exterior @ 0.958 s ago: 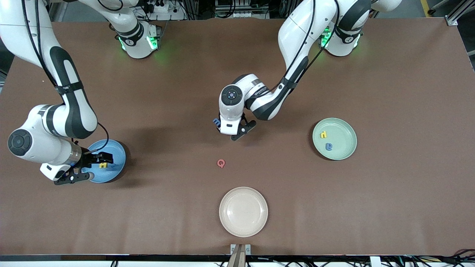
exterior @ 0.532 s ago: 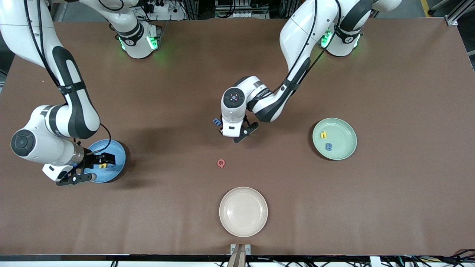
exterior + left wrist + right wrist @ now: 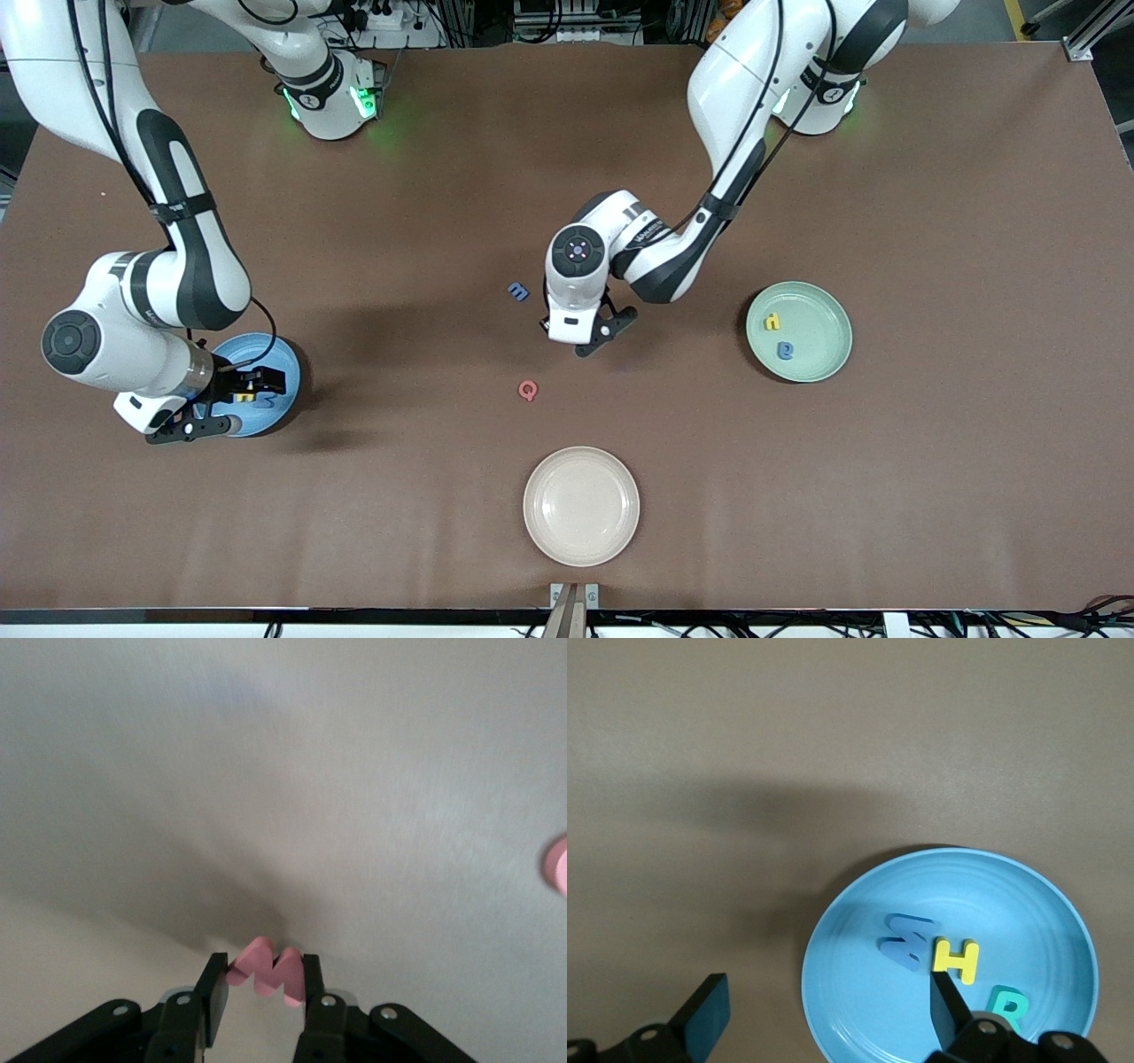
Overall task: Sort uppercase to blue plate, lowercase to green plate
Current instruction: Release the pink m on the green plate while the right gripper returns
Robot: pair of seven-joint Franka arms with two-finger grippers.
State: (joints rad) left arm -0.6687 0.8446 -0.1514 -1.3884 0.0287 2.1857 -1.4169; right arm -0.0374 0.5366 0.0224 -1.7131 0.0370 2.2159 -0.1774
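Red w (image 3: pixel 270 971) pinched in my left tool (image 3: pixel 595 341) over the counter (image 3: pixel 930 461); next, carry it to the green plate (image 3: pixel 828 310); right tool (image 3: pixel 824 1014) spread over the blue plate (image 3: pixel 859 992)

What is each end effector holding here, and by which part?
The left end effector pinches the red w by its two outer sides, over the table. The right end effector, open over the blue plate, holds nothing.

My brown table (image 3: pixel 930 496) carries the blue plate (image 3: pixel 282 400) toward my right arm's end, the green plate (image 3: pixel 819 306) toward my left arm's end, a cream plate (image 3: pixel 581 505) nearest the front camera, and between them the blue m (image 3: pixel 518 291) and red Q (image 3: pixel 528 390).
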